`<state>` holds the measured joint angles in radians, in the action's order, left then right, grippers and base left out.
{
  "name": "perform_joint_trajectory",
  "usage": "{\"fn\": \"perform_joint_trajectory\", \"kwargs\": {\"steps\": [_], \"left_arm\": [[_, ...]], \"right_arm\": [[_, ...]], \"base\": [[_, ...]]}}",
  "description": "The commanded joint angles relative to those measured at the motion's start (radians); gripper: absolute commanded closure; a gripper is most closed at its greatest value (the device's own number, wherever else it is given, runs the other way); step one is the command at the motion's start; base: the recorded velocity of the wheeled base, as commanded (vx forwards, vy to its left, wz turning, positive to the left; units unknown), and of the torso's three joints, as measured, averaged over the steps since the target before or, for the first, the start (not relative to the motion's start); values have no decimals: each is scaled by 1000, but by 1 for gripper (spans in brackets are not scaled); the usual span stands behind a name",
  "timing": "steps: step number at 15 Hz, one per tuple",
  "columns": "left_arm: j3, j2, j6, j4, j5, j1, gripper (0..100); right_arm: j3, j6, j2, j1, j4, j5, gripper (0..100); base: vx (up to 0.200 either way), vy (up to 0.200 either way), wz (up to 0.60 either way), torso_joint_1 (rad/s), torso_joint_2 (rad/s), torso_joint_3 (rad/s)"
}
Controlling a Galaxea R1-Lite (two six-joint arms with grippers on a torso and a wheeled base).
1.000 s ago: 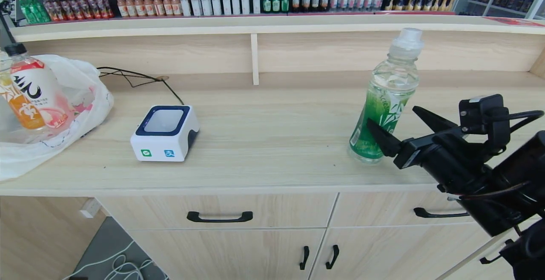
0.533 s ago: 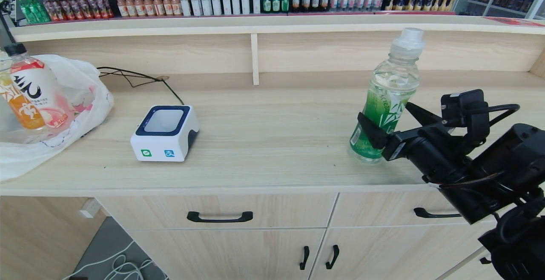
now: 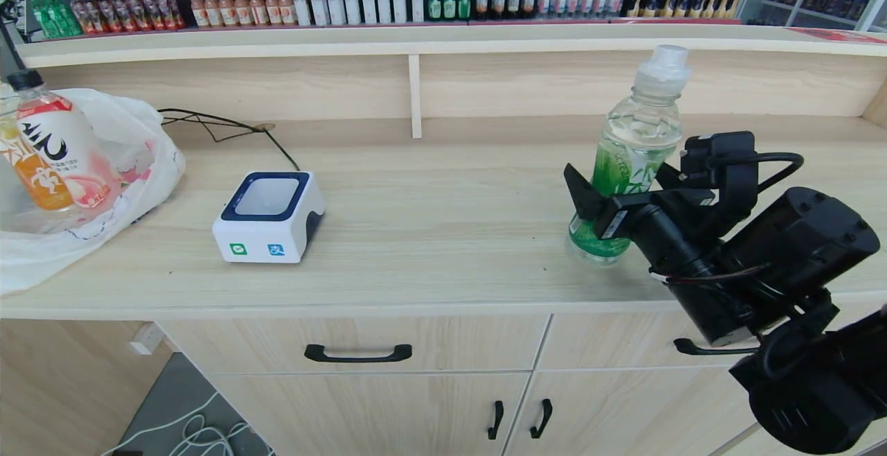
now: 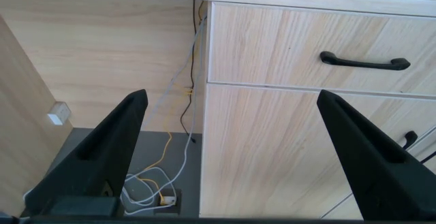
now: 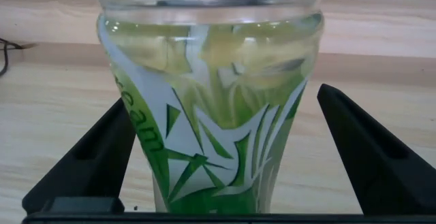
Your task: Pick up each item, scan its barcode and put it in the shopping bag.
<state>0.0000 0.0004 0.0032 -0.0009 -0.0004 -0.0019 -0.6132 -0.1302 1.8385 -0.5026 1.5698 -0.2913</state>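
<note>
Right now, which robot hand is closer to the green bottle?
Right. The right gripper has the green bottle between its open fingers; the left gripper hangs low by the cabinet drawer.

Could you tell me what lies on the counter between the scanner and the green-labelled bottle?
Nothing: in the head view, the counter between the scanner and the bottle is bare wood.

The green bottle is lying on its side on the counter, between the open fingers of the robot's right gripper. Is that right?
Not quite. The green bottle stands upright on the counter, not on its side; the head view shows this. The rest holds: it is between the open fingers of the right gripper.
</note>
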Motion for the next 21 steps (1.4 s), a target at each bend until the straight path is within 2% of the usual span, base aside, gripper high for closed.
{"fn": "perform_joint_trajectory", "kwargs": {"steps": [1, 14, 15, 21], "left_arm": [[0, 0, 0, -1, 0, 0, 0], [0, 0, 0, -1, -1, 0, 0], [0, 0, 0, 1, 0, 2, 0], [0, 0, 0, -1, -1, 0, 0]], "right_arm": [[-19, 0, 13, 1, 1, 0, 0], [-59, 3, 25, 35, 1, 4, 0], [-59, 4, 24, 38, 1, 4, 100], [-59, 24, 16, 38, 1, 4, 100]], "base": [[0, 0, 0, 0, 0, 0], [0, 0, 0, 0, 0, 0], [0, 0, 0, 0, 0, 0], [0, 0, 0, 0, 0, 0]]}}
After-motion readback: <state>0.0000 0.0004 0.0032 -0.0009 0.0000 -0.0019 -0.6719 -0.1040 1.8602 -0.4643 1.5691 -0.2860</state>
